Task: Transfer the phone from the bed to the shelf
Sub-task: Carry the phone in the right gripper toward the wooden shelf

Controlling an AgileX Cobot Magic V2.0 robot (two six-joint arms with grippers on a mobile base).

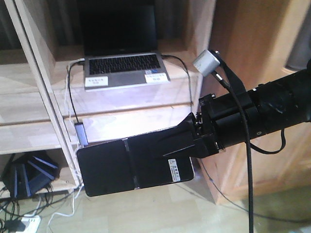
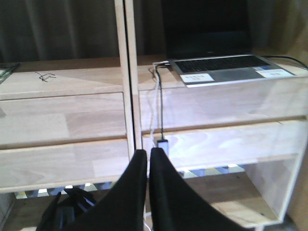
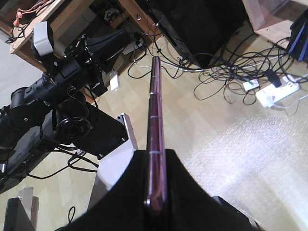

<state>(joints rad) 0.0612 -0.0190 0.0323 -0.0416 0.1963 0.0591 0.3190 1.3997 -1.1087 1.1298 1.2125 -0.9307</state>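
My right gripper (image 1: 160,145) is shut on the phone (image 1: 112,170), a flat black glossy slab with a crease and a white sticker. It holds the phone in the air in front of the pale wooden shelf (image 1: 121,104), below the board that carries the laptop. In the right wrist view the phone (image 3: 155,106) shows edge-on, pinkish, clamped between the right gripper (image 3: 156,155) fingers above the floor. My left gripper (image 2: 143,153) is shut with nothing in it and faces the shelf (image 2: 72,120). The bed is out of view.
An open grey laptop (image 1: 124,68) sits on the shelf board, with a cable down to a small hub (image 1: 81,133). Dark devices (image 1: 29,174) fill the lower left compartment. Tangled cables (image 3: 216,72) and a power strip (image 3: 276,94) lie on the floor. A brown wooden cabinet (image 1: 257,43) stands at right.
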